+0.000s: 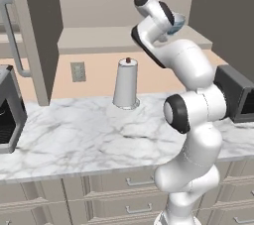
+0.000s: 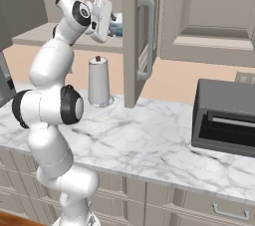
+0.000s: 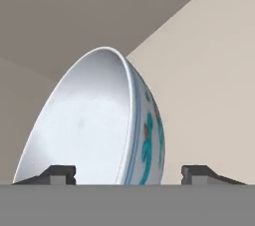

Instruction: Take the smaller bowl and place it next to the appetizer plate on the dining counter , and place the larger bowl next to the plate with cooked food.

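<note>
- gripper (image 3: 128, 175) is reaching into the open upper cabinet, jaws standing wide, straddling the rim of the smaller bowl (image 3: 99, 125); one tip inside, one outside.
- not clamped on it yet, nothing is being held.
- bowl is sitting on the cabinet shelf (image 1: 94, 38), at the hand.
- closing squarely on the rim wall is looking best.
- cabinet door (image 2: 137, 36) is hanging open just beside; pulling straight back looks safest.
</note>
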Controlling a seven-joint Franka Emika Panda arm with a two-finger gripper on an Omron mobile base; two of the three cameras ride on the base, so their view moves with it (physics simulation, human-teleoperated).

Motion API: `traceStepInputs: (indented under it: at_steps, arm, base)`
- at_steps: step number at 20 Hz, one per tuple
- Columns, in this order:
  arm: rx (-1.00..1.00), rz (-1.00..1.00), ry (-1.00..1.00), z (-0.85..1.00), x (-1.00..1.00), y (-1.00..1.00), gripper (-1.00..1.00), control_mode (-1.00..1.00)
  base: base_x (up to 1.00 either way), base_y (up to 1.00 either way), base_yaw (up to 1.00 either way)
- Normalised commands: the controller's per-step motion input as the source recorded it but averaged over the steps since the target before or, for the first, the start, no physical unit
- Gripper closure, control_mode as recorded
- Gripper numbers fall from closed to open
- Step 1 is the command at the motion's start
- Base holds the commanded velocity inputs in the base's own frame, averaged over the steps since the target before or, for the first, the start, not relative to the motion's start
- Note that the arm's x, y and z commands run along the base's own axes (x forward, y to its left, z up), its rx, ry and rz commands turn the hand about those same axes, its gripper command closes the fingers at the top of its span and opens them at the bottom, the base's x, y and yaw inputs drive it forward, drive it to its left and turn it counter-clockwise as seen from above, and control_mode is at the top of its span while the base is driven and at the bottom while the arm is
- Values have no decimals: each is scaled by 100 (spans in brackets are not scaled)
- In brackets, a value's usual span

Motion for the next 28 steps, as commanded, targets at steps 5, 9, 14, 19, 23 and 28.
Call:
traceStepInputs:
  at_steps: [5,9,14,19,23,28]
  arm:
    - [5,-9,30,-43,30,-42,100,-100]
    - [2,-13,17,-60,-6,-40,100,-100]
    - [1,-17,6,-87,-80,-37,100,-100]
    - [11,-12,-7,-22,-97,-15,100,-100]
    - [14,-10,-29,0,-100,-7,100,-100]
    - [5,-7,-60,2,-100,35,100,-100]
  base:
    - [0,0,0]
    - [0,0,0]
    - [0,0,0]
    - [0,0,0]
    - [0,0,0]
    - [0,0,0]
